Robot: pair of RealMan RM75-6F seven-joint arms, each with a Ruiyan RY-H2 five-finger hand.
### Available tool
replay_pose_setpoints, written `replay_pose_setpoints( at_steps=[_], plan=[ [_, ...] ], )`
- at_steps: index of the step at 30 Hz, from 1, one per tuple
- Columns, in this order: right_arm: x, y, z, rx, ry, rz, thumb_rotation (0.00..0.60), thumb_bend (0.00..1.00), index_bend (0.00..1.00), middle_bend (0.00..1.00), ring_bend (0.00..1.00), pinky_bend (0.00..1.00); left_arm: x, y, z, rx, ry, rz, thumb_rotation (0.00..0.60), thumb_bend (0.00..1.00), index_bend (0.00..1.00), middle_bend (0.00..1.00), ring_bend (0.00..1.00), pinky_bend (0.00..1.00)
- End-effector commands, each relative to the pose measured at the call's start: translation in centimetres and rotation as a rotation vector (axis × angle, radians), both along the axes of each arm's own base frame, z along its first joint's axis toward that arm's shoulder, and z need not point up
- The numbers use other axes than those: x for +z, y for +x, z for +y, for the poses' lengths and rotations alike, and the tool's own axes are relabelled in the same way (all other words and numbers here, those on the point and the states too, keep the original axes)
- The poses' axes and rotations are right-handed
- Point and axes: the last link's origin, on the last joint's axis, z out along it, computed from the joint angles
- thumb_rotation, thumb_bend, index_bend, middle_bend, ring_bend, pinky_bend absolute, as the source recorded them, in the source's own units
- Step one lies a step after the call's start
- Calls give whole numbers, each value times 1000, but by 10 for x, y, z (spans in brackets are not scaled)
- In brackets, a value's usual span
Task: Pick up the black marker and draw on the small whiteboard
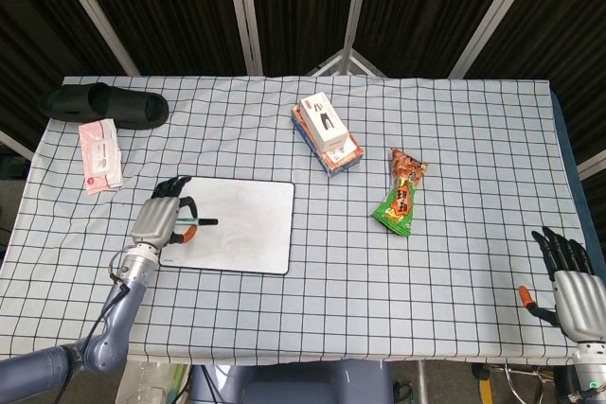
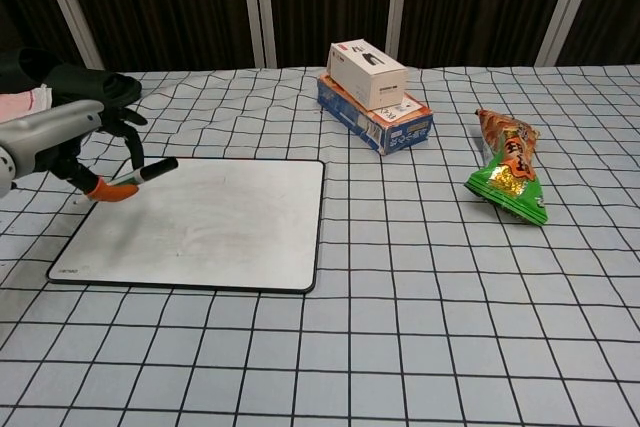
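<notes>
My left hand (image 1: 163, 219) (image 2: 92, 146) grips the black marker (image 1: 197, 222) (image 2: 150, 171) and holds it lifted above the left part of the small whiteboard (image 1: 237, 234) (image 2: 210, 222). The marker lies nearly level, its black capped end pointing right over the board. The whiteboard lies flat on the checked cloth, white with a thin black frame and faint smudges. My right hand (image 1: 568, 281) rests at the table's near right corner, fingers apart, holding nothing; only the head view shows it.
A stack of two boxes (image 1: 327, 134) (image 2: 372, 95) stands behind the board to the right. A green snack bag (image 1: 401, 192) (image 2: 510, 179) lies right of centre. A black slipper (image 1: 104, 103) (image 2: 85, 87) and a pink packet (image 1: 99, 155) lie at the far left.
</notes>
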Motion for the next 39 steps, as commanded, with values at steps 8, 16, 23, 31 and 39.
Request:
replay_pose_setpoints(
  at_steps=[8, 16, 23, 31, 39],
  plan=[
    [0, -1, -1, -6, -1, -5, 600, 354, 0, 0, 0, 0, -8, 58, 8, 13, 39, -541, 600, 566, 686, 124, 0, 2],
    [0, -2, -1, -12, 1, -12, 600, 354, 0, 0, 0, 0, -36, 59, 15, 13, -6, -643, 600, 566, 691, 130, 0, 4],
    [-1, -2, -2, -14, 3, -13, 600, 354, 0, 0, 0, 0, -51, 57, 16, 15, -30, -675, 600, 564, 697, 139, 7, 10],
    [-1, -2, -2, -14, 3, -11, 600, 355, 0, 0, 0, 0, -60, 59, 12, -3, -56, -685, 600, 563, 699, 141, 7, 12],
    [-1, -2, -1, -14, 2, -11, 600, 354, 0, 0, 0, 0, -65, 60, 11, -8, -66, -682, 600, 563, 700, 143, 7, 13]
  ],
)
